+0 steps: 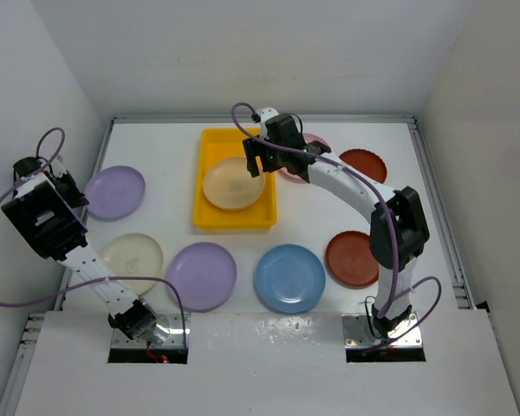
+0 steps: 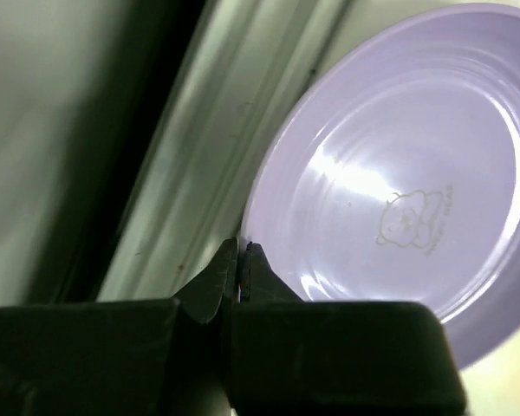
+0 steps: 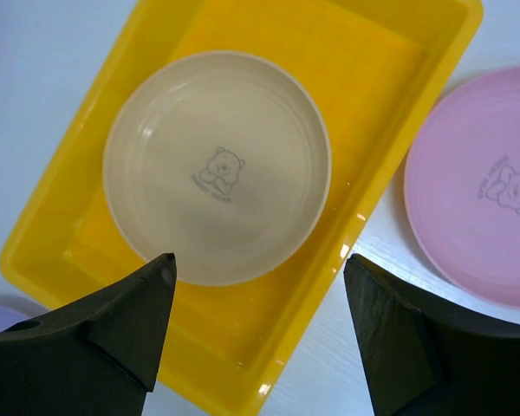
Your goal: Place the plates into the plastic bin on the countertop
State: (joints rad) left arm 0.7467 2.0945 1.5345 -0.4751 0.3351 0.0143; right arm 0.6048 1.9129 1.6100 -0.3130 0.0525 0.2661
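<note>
The yellow plastic bin (image 1: 210, 143) stands at the back middle of the white countertop (image 1: 156, 147), with one cream-yellow plate (image 1: 234, 184) lying flat in it. My right gripper (image 1: 258, 163) hangs open and empty above the bin's right rim. In the right wrist view the gripper (image 3: 258, 260) is above the bin (image 3: 377, 95) and the cream plate (image 3: 217, 165). My left gripper (image 1: 80, 198) is at the left rim of a lilac plate (image 1: 114, 191). In the left wrist view the gripper (image 2: 241, 247) is shut on the rim of that plate (image 2: 390, 173).
On the countertop lie a pink plate (image 1: 296, 169) partly under the right arm, two dark red-brown plates (image 1: 364, 165) (image 1: 353, 258), a blue plate (image 1: 289, 278), a second lilac plate (image 1: 201, 276) and a second cream plate (image 1: 132, 257). White walls and a metal rail (image 2: 199, 147) enclose it.
</note>
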